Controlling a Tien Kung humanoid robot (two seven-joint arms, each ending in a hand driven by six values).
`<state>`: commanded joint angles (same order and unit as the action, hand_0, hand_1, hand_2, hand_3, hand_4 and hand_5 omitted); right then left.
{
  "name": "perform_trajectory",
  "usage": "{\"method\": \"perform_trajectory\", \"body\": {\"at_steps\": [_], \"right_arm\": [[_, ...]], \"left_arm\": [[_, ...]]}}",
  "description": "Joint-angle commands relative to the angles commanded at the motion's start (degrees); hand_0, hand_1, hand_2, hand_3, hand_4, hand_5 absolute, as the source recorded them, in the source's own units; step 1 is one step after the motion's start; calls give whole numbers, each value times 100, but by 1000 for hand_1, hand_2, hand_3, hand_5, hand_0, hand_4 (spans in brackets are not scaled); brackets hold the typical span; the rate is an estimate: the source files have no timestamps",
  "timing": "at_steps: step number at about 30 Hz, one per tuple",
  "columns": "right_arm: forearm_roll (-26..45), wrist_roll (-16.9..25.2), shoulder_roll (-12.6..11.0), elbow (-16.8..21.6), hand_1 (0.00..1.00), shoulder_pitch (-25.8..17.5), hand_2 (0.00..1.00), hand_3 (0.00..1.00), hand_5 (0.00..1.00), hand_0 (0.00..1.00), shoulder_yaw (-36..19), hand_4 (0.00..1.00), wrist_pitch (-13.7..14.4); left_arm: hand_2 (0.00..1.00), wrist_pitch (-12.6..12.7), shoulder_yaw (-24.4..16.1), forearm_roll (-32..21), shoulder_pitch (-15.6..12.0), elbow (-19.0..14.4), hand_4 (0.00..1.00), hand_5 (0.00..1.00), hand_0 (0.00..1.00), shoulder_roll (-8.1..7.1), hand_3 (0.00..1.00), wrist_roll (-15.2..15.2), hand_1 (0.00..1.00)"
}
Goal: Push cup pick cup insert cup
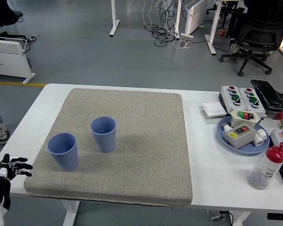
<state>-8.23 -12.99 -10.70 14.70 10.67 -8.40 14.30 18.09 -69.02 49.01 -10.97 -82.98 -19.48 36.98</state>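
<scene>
1. Waiting at the table's near-left corner, the robot's left hand [12, 167] hovers just off the edge of the grey felt mat [146, 150], its fingers spread loosely and holding nothing; the right arm is out of view.
2. Two blue ribbed cups stand upright and apart on the mat's left half: the near cup [63, 151] close to the left hand, the far cup [104, 134] a little beyond it and to its right.
3. Neither cup is touched, so the opening push appears not yet begun; the picking and nesting steps lie ahead.
4. The next move likely calls for the left hand to reach in over the mat to the near cup and make contact low on its wall, since a high push could tip it.
5. At the table's right, well apart from the work, sit a blue tray [247, 147] of white plastic bottles and a red-capped bottle [266, 168].
</scene>
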Motion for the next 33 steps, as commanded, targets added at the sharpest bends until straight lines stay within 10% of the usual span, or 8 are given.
{"method": "perform_trajectory", "body": {"at_steps": [33], "right_arm": [[-31, -15, 16, 3, 617, -68, 629, 543, 484, 689, -20, 91, 12]], "left_arm": [[449, -240, 1111, 92, 1163, 1154, 523, 998, 566, 289, 433, -524, 468]]}}
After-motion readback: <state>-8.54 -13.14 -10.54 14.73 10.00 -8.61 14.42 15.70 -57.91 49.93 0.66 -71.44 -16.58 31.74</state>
